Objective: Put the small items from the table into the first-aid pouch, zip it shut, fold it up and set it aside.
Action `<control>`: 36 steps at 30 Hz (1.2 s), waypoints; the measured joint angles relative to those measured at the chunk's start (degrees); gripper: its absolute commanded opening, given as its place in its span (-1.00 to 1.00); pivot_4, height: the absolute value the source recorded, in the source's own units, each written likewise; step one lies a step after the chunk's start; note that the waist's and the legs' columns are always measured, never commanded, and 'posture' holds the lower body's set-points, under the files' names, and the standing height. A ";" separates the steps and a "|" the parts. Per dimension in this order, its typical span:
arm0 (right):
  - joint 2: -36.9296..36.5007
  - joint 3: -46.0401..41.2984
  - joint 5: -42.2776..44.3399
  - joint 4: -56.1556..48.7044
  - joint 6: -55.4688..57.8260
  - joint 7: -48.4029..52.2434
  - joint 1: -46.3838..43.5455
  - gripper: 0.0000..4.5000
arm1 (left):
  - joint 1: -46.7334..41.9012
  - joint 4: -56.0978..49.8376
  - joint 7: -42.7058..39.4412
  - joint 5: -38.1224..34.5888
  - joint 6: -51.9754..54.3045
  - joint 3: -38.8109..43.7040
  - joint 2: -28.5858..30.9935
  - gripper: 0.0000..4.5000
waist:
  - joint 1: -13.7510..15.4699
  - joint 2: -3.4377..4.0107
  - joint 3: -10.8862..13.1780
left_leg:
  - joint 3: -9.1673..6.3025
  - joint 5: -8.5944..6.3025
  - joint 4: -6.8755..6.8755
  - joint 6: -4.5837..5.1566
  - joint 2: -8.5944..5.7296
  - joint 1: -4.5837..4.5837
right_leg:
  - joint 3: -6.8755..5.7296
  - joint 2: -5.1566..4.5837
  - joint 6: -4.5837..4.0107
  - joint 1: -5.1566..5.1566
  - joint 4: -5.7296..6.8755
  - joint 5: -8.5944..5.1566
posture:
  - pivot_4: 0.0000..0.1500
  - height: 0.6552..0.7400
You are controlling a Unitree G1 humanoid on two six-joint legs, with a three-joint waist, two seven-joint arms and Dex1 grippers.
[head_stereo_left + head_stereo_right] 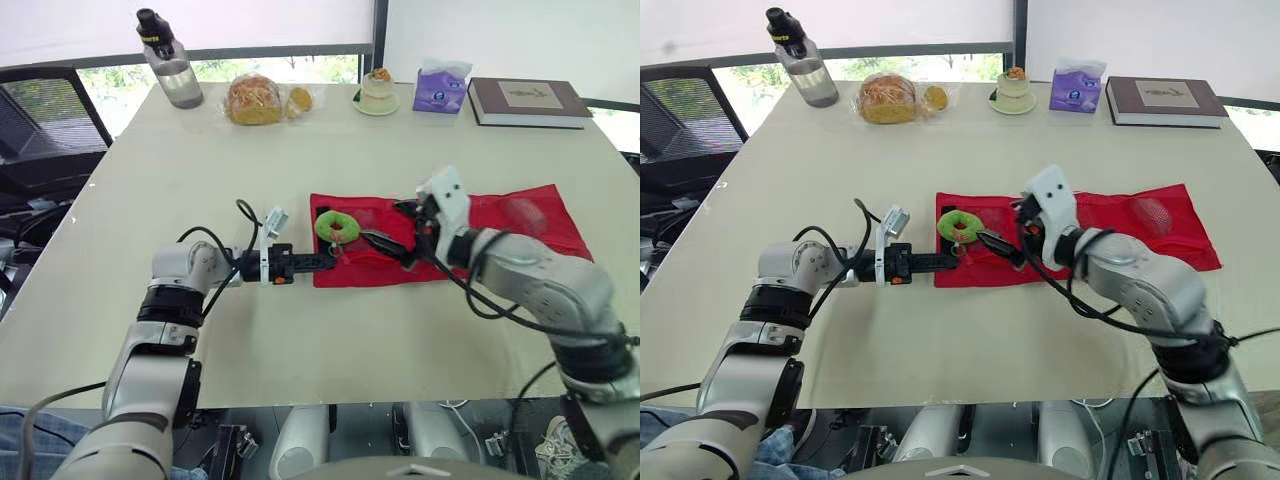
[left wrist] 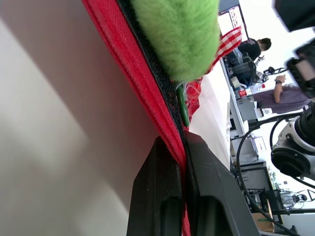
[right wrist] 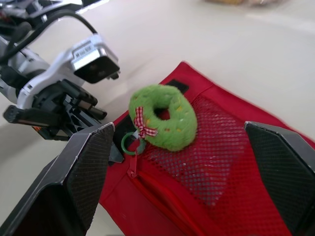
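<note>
– Left gripper (image 2: 183, 142): what is it doing at the end of the pouch (image 1: 520, 215)?

– Its two black fingers are pressed together on the red hem at the pouch's left end, with the fabric pinched between them. I read that as an anchor: it pins the end down so the cloth won't slide or bunch while the other arm works on it.

– And the right gripper (image 1: 394, 228)?

– Spread wide, holding nothing, poised over the left part of the pouch. In its wrist view the green plush ring (image 1: 337, 227) sits between the two fingers, so I'd say it is lined up on that.

– Where exactly is the ring?

– It lies on the mesh panel (image 3: 211, 167) near the pinched end, with its gingham bow and a small green loop (image 3: 129, 143) turned toward the left gripper. It looks to be on top of the mesh, not under it, so I judge it isn't packed yet.

– The zip?

– A red zipper pull (image 3: 132, 169) lies just beside the loop. I cannot tell whether the zip behind it is open.

– The pouch itself?

– Unfolded flat on the table (image 1: 300, 340) in front of the robot, well apart from the bottle (image 1: 170, 65), bread (image 1: 253, 100) and book (image 1: 527, 100) along the far edge. Zipping, folding and setting aside are not yet done.
</note>
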 measured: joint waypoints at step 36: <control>15.53 -0.56 -20.74 9.91 -4.38 7.97 -0.97 -0.99 | 5.47 -7.30 3.75 0.42 -2.51 2.09 0.48 -1.00 | -1.34 0.03 0.01 | -0.03 -0.01 -0.06 -0.01 -0.01 0.13 | 0.03 0.14 0.00 -0.08 0.22 0.00 | 1.00 1.00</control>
